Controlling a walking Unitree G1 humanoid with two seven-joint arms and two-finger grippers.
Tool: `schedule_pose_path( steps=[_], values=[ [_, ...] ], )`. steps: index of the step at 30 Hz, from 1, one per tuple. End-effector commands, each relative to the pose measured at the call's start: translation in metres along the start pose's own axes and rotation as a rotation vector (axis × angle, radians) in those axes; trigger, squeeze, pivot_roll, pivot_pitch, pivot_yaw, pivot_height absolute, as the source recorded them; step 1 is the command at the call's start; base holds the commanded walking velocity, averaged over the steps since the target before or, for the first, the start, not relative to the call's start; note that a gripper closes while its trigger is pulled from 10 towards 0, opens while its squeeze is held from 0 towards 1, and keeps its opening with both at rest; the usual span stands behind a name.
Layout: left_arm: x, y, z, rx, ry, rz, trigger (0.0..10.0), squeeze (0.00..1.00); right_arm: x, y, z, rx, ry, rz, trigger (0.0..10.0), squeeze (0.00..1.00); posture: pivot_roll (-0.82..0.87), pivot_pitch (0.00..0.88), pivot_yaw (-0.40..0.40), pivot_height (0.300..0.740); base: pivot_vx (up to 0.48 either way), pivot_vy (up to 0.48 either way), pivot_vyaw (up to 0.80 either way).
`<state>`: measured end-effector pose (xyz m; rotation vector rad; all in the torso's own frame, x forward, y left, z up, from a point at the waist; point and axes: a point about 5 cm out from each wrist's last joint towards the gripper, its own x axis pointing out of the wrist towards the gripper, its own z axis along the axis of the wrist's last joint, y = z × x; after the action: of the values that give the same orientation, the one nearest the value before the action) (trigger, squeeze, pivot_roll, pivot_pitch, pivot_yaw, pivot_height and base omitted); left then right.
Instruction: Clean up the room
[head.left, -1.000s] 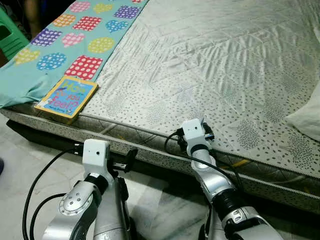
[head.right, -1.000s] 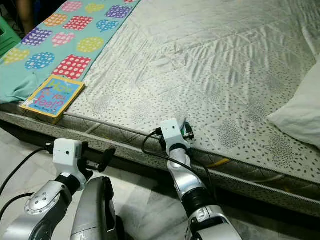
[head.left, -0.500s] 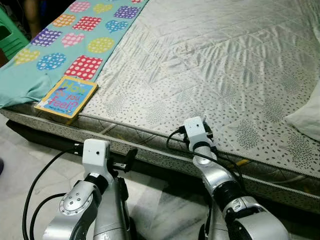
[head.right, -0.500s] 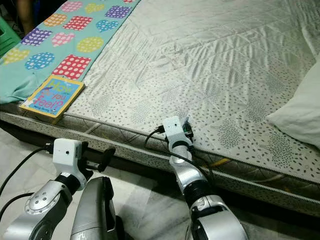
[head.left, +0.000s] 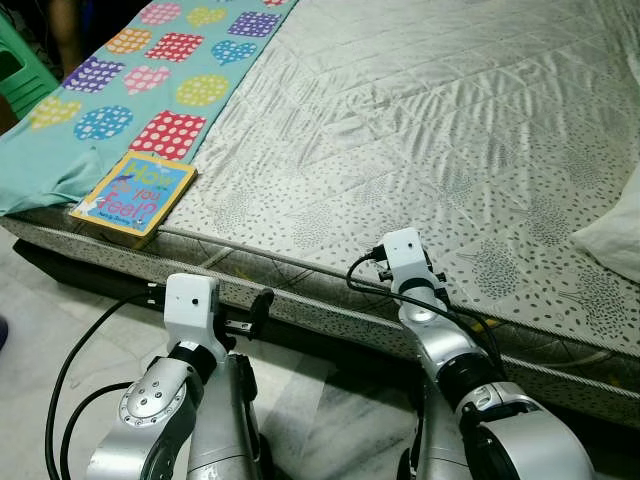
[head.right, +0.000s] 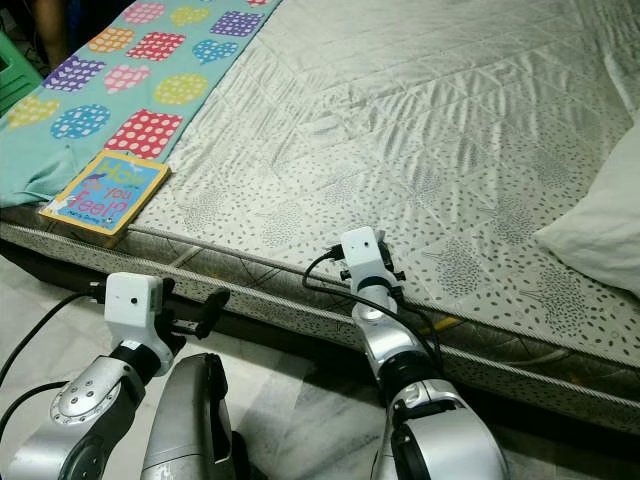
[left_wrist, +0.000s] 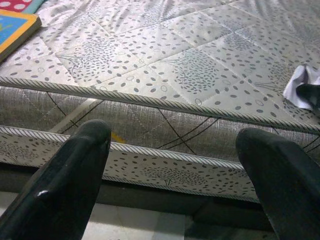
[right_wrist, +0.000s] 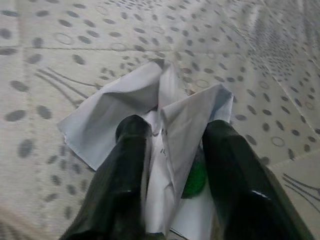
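One crumpled white paper (right_wrist: 150, 120) lies on the bed (head.left: 450, 120) near its front edge, at about 3 o'clock in the head view. The right gripper (right_wrist: 170, 135) pinches the paper between its two black fingers (right_wrist: 132, 135). The left gripper (left_wrist: 175, 145) hangs wide open by the mattress side. One book (head.left: 135, 196) sits at 9 o'clock, on one teal sheet (head.left: 150, 70). One white pillow (head.right: 600, 230) lies at 3 o'clock.

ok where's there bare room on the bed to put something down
The widest bare stretch of the mattress lies between the spotted cloth with the book on the left and the pillow at the right edge. The near edge is busier: the right gripper is closed around a crumpled paper there.
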<state>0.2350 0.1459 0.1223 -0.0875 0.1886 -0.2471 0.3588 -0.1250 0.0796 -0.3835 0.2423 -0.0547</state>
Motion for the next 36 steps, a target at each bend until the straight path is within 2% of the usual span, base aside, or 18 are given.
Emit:
schedule_pose_path(
  steps=[1, 8, 9, 10, 11, 13, 14, 15, 16, 21, 26, 28, 29, 31, 32, 33, 34, 36],
  values=[
    [-0.001, 0.005, -0.002, 0.009, 0.004, 0.025, 10.0, 0.00, 0.000, -0.002, -0.009, 0.025, 0.046, -0.001, 0.0, 0.00, -0.02, 0.137, 0.064, 0.521, 0.000, 0.000, 0.00],
    [0.002, 0.005, 0.001, 0.009, -0.015, 0.025, 10.0, 0.00, 0.002, -0.005, -0.003, 0.103, 0.025, 0.031, 0.0, 0.00, -0.02, 0.115, 0.063, 0.521, 0.000, 0.000, 0.00],
    [0.003, 0.005, 0.003, 0.008, -0.027, 0.024, 10.0, 0.00, 0.003, -0.007, 0.000, 0.158, 0.011, 0.045, 0.0, 0.00, -0.03, 0.099, 0.063, 0.521, 0.000, 0.000, 0.00],
    [0.003, 0.005, 0.003, 0.008, -0.027, 0.024, 10.0, 0.00, 0.003, -0.007, 0.000, 0.158, 0.011, 0.045, 0.0, 0.00, -0.03, 0.099, 0.063, 0.521, 0.000, 0.000, 0.00],
    [0.005, 0.005, 0.005, 0.009, -0.038, 0.024, 10.0, 0.00, 0.004, -0.008, 0.006, 0.211, -0.020, 0.063, 0.0, 0.00, -0.03, 0.093, 0.061, 0.521, 0.000, 0.000, 0.00],
    [0.005, 0.005, 0.006, 0.009, -0.043, 0.024, 10.0, 0.00, 0.004, -0.009, 0.008, 0.228, -0.037, 0.070, 0.0, 0.00, -0.03, 0.090, 0.061, 0.521, 0.000, 0.000, 0.00],
    [0.006, 0.005, 0.008, 0.010, -0.053, 0.026, 10.0, 0.00, 0.004, -0.011, 0.016, 0.271, -0.082, 0.079, 0.0, 0.00, -0.03, 0.082, 0.062, 0.521, 0.000, 0.000, 0.00],
    [0.007, 0.008, 0.009, 0.012, -0.071, 0.039, 10.0, 0.00, 0.003, -0.018, 0.030, 0.333, -0.175, 0.087, 0.0, 0.00, -0.04, 0.065, 0.064, 0.521, 0.000, 0.000, 0.00],
    [0.007, 0.009, 0.010, 0.014, -0.076, 0.044, 10.0, 0.00, 0.002, -0.021, 0.034, 0.355, -0.203, 0.091, 0.0, 0.00, -0.05, 0.061, 0.064, 0.521, 0.000, 0.000, 0.00],
    [0.006, 0.011, 0.010, 0.020, -0.096, 0.069, 10.0, 0.00, -0.010, -0.034, 0.039, 0.423, -0.279, 0.096, 0.0, 0.00, -0.07, 0.032, 0.069, 0.521, 0.000, 0.000, 0.00],
    [0.007, 0.013, 0.013, 0.026, -0.120, 0.087, 10.0, 0.00, -0.020, -0.045, 0.039, 0.489, -0.290, 0.102, 0.0, 0.00, -0.08, 0.007, 0.068, 0.521, 0.000, 0.000, 0.00],
    [0.008, 0.014, 0.014, 0.026, -0.137, 0.106, 10.0, 0.00, -0.029, -0.052, 0.038, 0.524, -0.297, 0.106, 0.0, 0.00, -0.10, 0.000, 0.069, 0.521, 0.000, 0.000, 0.00],
    [0.007, 0.017, 0.015, 0.024, -0.151, 0.130, 10.0, 0.00, -0.040, -0.057, 0.040, 0.538, -0.309, 0.118, 0.0, 0.00, -0.12, 0.000, 0.070, 0.521, 0.000, 0.000, 0.00],
    [0.006, 0.019, 0.015, 0.021, -0.157, 0.145, 10.0, 0.00, -0.046, -0.058, 0.041, 0.544, -0.316, 0.128, 0.0, 0.00, -0.12, 0.000, 0.070, 0.521, 0.000, 0.000, 0.00],
    [0.005, 0.019, 0.014, 0.017, -0.159, 0.148, 10.0, 0.00, -0.051, -0.059, 0.043, 0.547, -0.323, 0.133, 0.9, 0.00, -0.14, 0.000, 0.071, 0.521, 0.000, 0.000, 0.00],
    [0.005, 0.019, 0.014, 0.017, -0.159, 0.148, 10.0, 0.00, -0.051, -0.059, 0.043, 0.547, -0.323, 0.133, 0.9, 0.00, -0.14, 0.000, 0.071, 0.521, 0.000, 0.000, 0.00],
    [0.004, 0.020, 0.012, 0.011, -0.159, 0.150, 10.0, 0.00, -0.059, -0.060, 0.046, 0.555, -0.336, 0.139, 10.0, 0.00, -0.15, 0.000, 0.074, 0.521, 0.000, 0.000, 0.00],
    [0.004, 0.020, 0.010, 0.008, -0.157, 0.150, 10.0, 0.00, -0.065, -0.061, 0.050, 0.549, -0.353, 0.137, 10.0, 0.00, -0.16, 0.000, 0.072, 0.521, 0.000, 0.000, 0.00]
  ],
)
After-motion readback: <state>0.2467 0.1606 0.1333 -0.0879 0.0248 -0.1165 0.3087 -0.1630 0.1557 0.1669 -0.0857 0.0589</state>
